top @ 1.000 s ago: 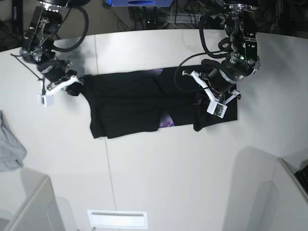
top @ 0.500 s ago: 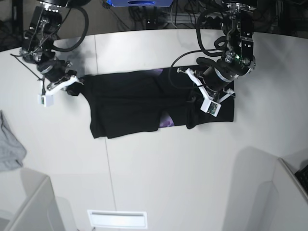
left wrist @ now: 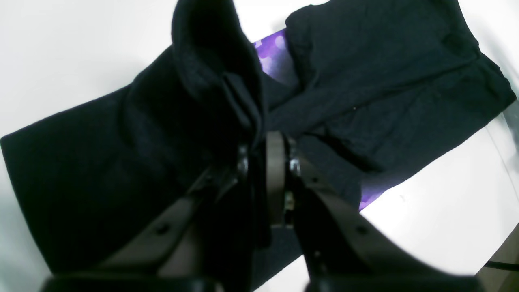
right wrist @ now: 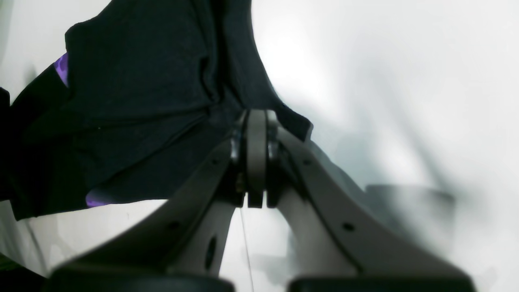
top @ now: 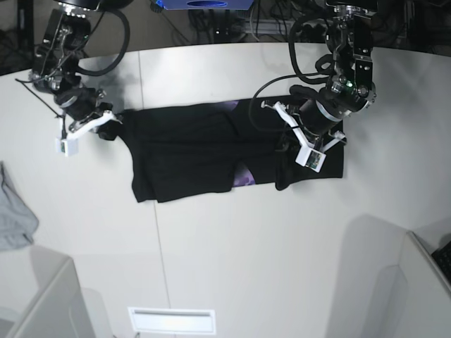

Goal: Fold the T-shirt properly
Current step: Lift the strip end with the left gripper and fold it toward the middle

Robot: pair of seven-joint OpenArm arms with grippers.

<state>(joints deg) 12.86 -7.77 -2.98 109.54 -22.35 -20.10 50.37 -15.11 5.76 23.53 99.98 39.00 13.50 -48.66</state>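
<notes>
The black T-shirt lies spread across the white table, a purple patch of print showing at its front edge. My left gripper is shut on a raised fold at the shirt's right end. In the left wrist view its fingers pinch bunched black cloth, with the rest of the T-shirt lying flat beyond. My right gripper is shut on the shirt's far left edge. The right wrist view shows that gripper closed over the T-shirt's hem.
A small light grey cloth lies at the table's left edge. A grey partition stands at the front left and another at the front right. Cables and equipment sit behind the table's far edge.
My left gripper has carried the shirt's right end a little to the left, pulling that edge inward. The right arm has not moved.
</notes>
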